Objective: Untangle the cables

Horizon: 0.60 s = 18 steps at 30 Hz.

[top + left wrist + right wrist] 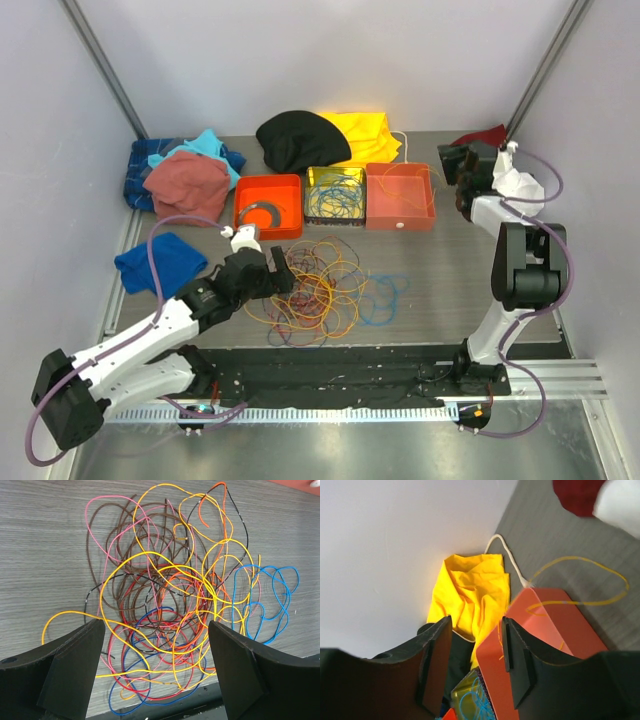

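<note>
Nearest you, your left gripper (272, 276) hung with its jaws spread wide and nothing between them, at the near-left edge of the tangle of cables (320, 290) on the table (450, 290). You looked to be at the picking stage, choosing one strand to draw out. The next move, I'd judge, called for lowering onto a single outlying loop (the blue cable (265, 605) at the tangle's right edge looked least entwined) and closing on that alone, without catching its neighbours.

Beyond the tangle, the middle tray (336, 170) held more cables. Farther back and to the tangle's right, your right gripper (475, 625) hung parted and empty.

The left wrist view showed how brown, pink, yellow and red strands crossed, which the overhead view blurred into one heap. Only the right wrist view showed clearly a yellow cable (580, 558) draped over the orange tray (560, 625) and out onto the table. Only the overhead view showed both arms.
</note>
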### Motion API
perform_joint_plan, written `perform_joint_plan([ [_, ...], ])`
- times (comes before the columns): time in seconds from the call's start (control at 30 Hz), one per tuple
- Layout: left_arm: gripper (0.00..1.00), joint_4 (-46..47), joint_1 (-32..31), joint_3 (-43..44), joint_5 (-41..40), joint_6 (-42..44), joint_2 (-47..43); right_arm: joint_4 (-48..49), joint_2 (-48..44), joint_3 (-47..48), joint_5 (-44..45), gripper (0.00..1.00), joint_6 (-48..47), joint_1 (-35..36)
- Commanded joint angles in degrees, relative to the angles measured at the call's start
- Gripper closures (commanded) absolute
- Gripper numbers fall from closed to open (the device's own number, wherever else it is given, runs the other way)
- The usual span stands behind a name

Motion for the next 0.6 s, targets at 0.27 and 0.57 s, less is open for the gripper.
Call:
perform_joint_plan([
  [0.27,0.11,2.94,-0.14,0.92,2.07,0.49,-0.15,-26.80,-0.39,10.21,21.53,0.41,-37.47,5.68],
  [0.57,0.11,3.30,-0.14,0.66,3.74,0.31,0.82,-27.24,2.50,10.37,24.17,0.40,-39.93,5.60],
])
